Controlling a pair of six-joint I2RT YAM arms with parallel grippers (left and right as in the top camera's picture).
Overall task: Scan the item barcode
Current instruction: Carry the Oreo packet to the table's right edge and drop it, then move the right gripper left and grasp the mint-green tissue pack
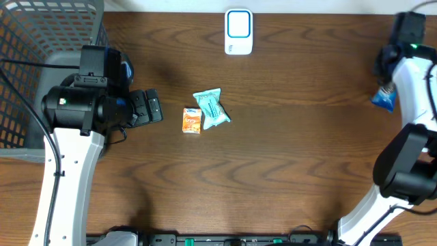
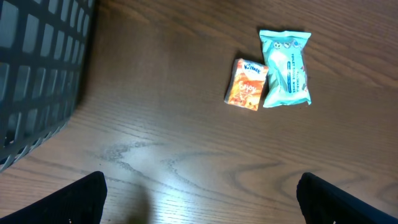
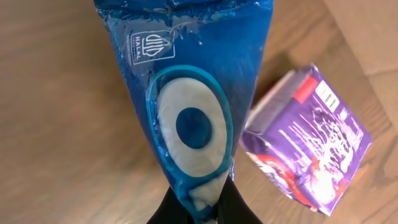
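My right gripper (image 3: 202, 200) is shut on the bottom edge of a blue packet (image 3: 186, 106) with a white oval on its face. In the overhead view the blue packet (image 1: 384, 100) hangs at the table's far right, under the right gripper (image 1: 389, 83). No barcode shows on it in any view. The white scanner (image 1: 238, 31) with a blue window stands at the back centre. My left gripper (image 2: 199, 202) is open and empty, high above the table. It sits left of an orange packet (image 1: 192, 119) and a teal packet (image 1: 210, 107).
A grey mesh basket (image 1: 41, 41) fills the back left corner, and its wall (image 2: 37, 74) is close to the left gripper. A purple packet (image 3: 311, 149) lies under and beside the blue one. In the left wrist view the orange packet (image 2: 247, 84) touches the teal packet (image 2: 285, 61).
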